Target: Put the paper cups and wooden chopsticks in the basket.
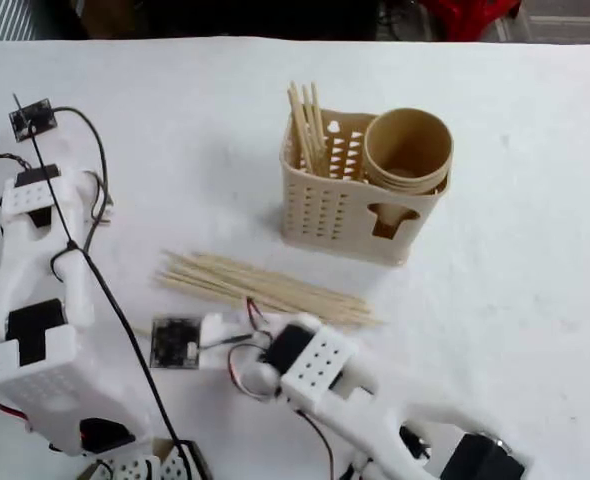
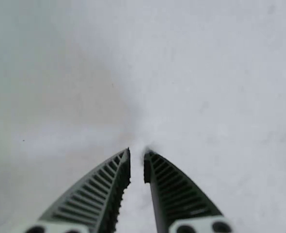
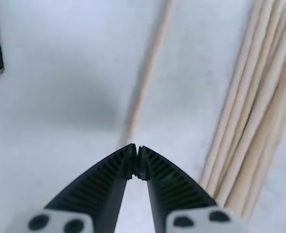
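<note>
A cream slotted basket (image 1: 327, 215) stands at the table's middle right. It holds stacked paper cups (image 1: 408, 150) and several upright wooden chopsticks (image 1: 306, 125). A bundle of loose chopsticks (image 1: 265, 285) lies on the table in front of the basket, and the bundle (image 3: 259, 111) also lies beside my right gripper. My right gripper (image 3: 136, 151) is shut low over the table. One single chopstick (image 3: 148, 73) runs up to its tips; I cannot tell whether it is pinched. My left gripper (image 2: 136, 154) is shut over bare table with nothing between its fingers.
The left arm (image 1: 35, 280) lies along the table's left side with black cables and a small circuit board (image 1: 32, 118). The right arm (image 1: 315, 370) comes in from the front edge, with another board (image 1: 175, 342) beside it.
</note>
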`<state>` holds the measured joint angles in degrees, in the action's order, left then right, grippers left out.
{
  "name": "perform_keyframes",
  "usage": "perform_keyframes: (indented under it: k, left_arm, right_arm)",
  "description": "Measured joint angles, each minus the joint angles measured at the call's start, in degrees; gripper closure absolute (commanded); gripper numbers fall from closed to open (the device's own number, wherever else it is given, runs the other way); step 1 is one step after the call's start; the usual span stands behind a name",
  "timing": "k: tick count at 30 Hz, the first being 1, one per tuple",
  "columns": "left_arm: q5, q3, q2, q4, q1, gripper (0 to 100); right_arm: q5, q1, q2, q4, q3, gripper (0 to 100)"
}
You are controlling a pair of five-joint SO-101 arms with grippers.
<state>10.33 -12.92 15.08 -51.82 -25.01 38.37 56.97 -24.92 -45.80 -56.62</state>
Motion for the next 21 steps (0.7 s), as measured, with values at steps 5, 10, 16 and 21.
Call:
perform_keyframes:
  k: [5,10,16,21]
  left_arm:
    - [0.00,0.00,0.00,0.00,0.00,93]
    - [0.00,0.00,0.00,0.00,0.00,93]
    - [0.00,0.00,0.00,0.00,0.00,93]
    - [0.00,0.00,0.00,0.00,0.00,93]
  right_arm:
    - [2.02,1.14,4.75,3.25,-0.18,98.1]
    - [4.48,0.79,11.16,7.82,0.44,98.1]
    - [4.57,-3.69,18.90,7.91,6.59,98.1]
    - [4.48,-10.11,20.40,7.82,9.05,98.2]
